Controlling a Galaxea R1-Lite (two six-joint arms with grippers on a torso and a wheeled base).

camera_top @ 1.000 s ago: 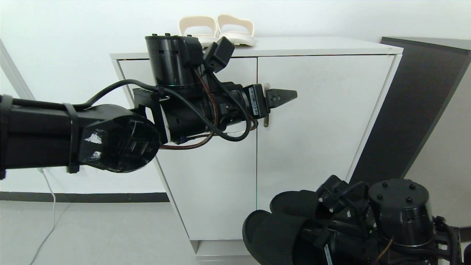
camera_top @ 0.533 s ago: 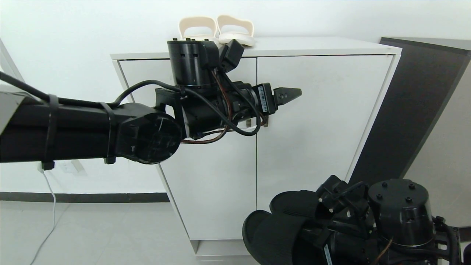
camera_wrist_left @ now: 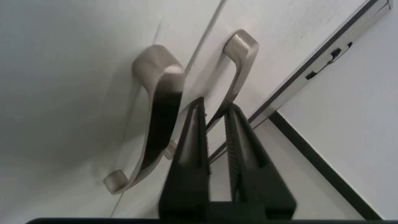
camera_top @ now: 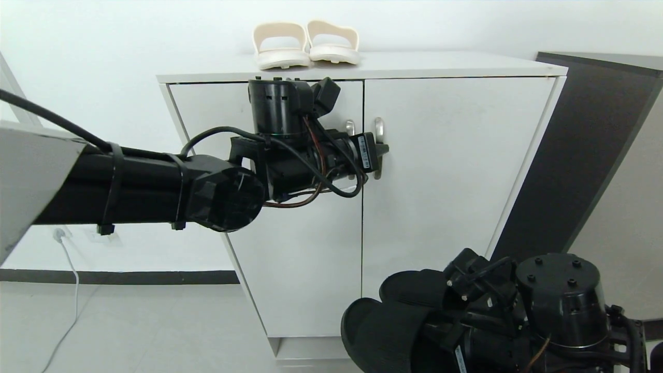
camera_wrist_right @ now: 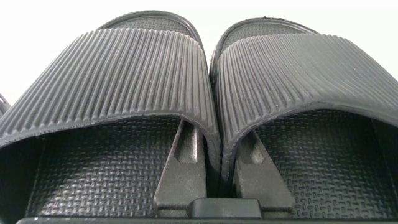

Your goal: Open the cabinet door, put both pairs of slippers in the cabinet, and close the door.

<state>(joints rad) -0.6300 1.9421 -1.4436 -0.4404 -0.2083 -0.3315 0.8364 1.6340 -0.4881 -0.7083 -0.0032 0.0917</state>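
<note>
Both cabinet doors [camera_top: 456, 181] are shut, and their two metal handles [camera_top: 379, 127] stand side by side at the centre seam. The left gripper [camera_wrist_left: 216, 107] sits right at those handles with its fingers [camera_wrist_left: 196, 143] drawn almost together, leaving only a slit. In the left wrist view I cannot tell whether a handle is enclosed between them.

The handle it is meant for is the right-hand door's. Whether a pull from here would open that door depends on whether the fingers are around the bar, which should be checked first.

The right gripper [camera_wrist_right: 219, 155] pinches the black slippers [camera_top: 393, 316] by their adjoining inner walls, low and just in front of the right-hand door. A door swinging outward could strike them and loosen that hold.

The cream slippers [camera_top: 305, 44] rest on the cabinet top [camera_top: 466, 65] near its front edge, where a sharp tug might shake them off.
</note>
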